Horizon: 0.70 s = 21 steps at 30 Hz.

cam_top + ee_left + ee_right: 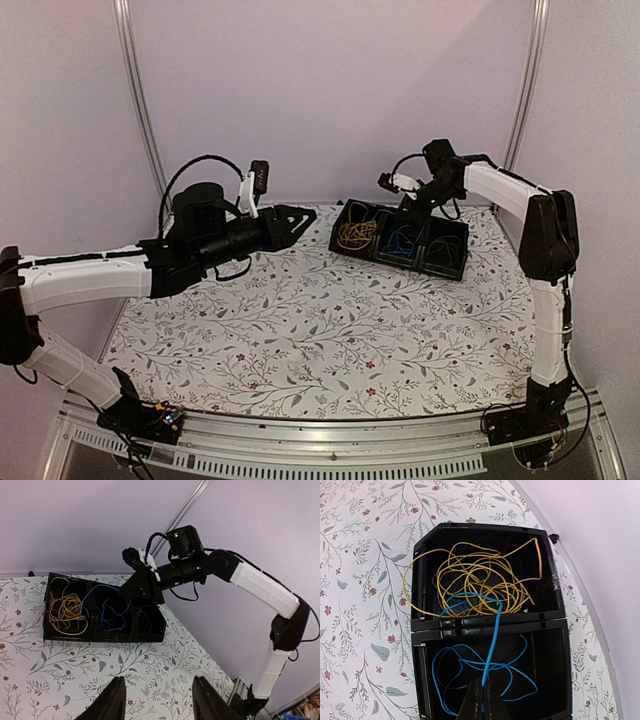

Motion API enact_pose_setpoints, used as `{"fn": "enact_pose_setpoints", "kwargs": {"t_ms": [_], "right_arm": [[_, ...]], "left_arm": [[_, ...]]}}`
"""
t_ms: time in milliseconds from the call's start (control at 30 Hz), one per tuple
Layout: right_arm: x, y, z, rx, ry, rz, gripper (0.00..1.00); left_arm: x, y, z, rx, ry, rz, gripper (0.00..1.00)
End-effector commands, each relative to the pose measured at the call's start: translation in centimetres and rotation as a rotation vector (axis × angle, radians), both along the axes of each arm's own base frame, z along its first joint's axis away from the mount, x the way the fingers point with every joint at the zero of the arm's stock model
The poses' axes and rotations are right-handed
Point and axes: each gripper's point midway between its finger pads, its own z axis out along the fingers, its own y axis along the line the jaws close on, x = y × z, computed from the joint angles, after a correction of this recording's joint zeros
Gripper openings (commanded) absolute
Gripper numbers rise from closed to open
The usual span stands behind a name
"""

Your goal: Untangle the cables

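A black tray (540,620) with three compartments sits at the back of the table. A tangled yellow cable (480,575) fills its end compartment. The blue cable (492,635) lies looped in the middle one, and one strand rises over the divider into the yellow bundle. My right gripper (482,685) is shut on that blue strand just above the middle compartment. Thin dark cables (142,615) show faintly in the third compartment. My left gripper (159,680) hangs open and empty over the floral cloth, well short of the tray (100,635).
The right arm (545,230) reaches in from the right edge and bends over the tray (352,252). The left arm (210,240) stretches across the left half of the table. Purple walls close in behind and beside the tray.
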Motion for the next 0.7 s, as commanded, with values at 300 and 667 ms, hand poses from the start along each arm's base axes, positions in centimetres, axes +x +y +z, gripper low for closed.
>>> {"fn": "enact_pose_setpoints", "kwargs": {"t_ms": [300,667], "right_arm": [[1.4,-3.8,3.8,0.106,-0.058,-0.110,0.00],[1.3,-5.9,-0.4,0.043,0.007,-0.142,0.00]], "left_arm": [[0.7,0.2,-0.2,-0.018,0.008,0.015,0.48],[1.2,0.0,-0.9,-0.011,0.024,0.010,0.48]]}}
